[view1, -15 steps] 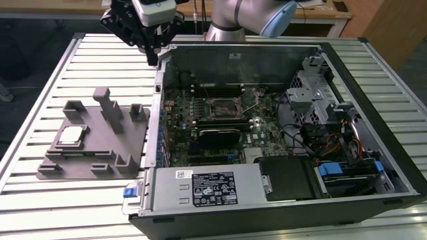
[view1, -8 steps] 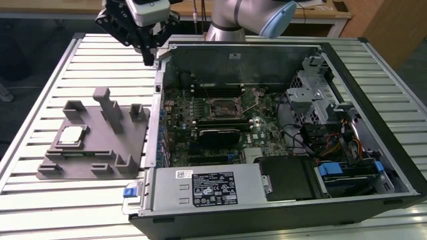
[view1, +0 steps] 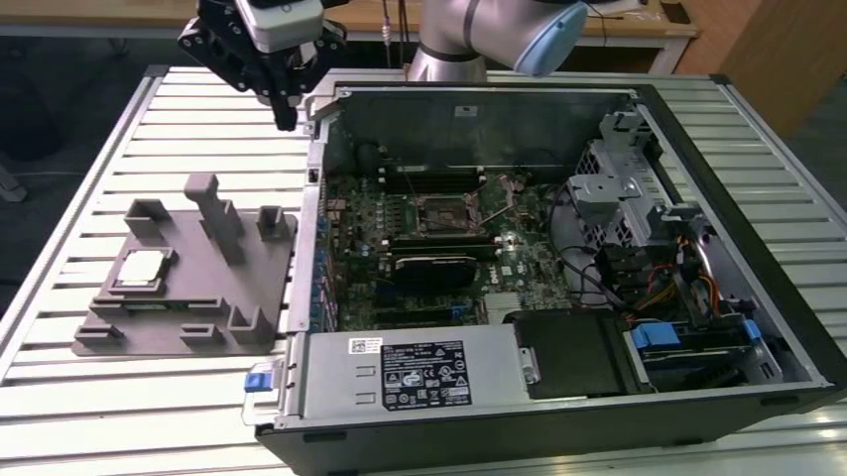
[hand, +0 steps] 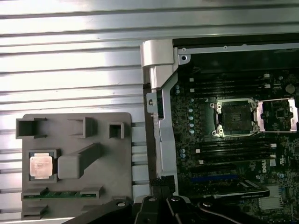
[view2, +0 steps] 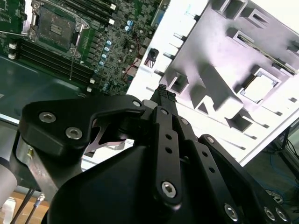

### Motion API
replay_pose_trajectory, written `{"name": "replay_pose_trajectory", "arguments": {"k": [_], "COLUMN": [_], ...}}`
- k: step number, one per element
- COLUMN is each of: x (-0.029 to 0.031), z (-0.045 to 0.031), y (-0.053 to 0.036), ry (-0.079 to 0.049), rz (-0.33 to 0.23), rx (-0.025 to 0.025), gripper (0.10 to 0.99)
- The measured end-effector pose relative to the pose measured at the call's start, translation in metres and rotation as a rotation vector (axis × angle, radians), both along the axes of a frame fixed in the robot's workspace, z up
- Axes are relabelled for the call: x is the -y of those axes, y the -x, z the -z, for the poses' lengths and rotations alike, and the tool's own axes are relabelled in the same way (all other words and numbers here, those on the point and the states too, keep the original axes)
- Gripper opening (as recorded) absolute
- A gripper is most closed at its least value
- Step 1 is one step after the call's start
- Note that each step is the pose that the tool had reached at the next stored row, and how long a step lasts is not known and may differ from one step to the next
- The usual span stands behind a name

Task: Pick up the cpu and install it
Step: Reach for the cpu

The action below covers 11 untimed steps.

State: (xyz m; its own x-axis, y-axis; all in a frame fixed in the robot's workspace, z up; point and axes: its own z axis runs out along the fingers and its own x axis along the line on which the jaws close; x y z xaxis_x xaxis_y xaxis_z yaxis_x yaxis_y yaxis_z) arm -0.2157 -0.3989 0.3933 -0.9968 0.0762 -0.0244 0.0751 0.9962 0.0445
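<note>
Black, jointed and bolted, my gripper (view2: 162, 95) is pinched closed with nothing between its tips. It hangs above the slatted metal table (view1: 79, 416), just beside the corner of the open black computer case (view1: 530, 436). The cpu (hand: 40, 165), a small flat square chip with a shiny silver top, lies well apart from my fingertips, down in a pocket of the grey plastic tray (view1: 159, 342) with upright posts. The black square motherboard socket (hand: 232, 117) sits uncovered inside the case, also well apart from me.
</note>
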Motion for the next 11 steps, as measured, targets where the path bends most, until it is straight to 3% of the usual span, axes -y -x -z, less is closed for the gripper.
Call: {"name": "replay_pose_trajectory", "arguments": {"k": [11], "x": [0.0], "z": [0.0], "y": [0.0109], "ry": [-0.001], "rz": [0.0], "rx": [0.0], "gripper": [0.106]}}
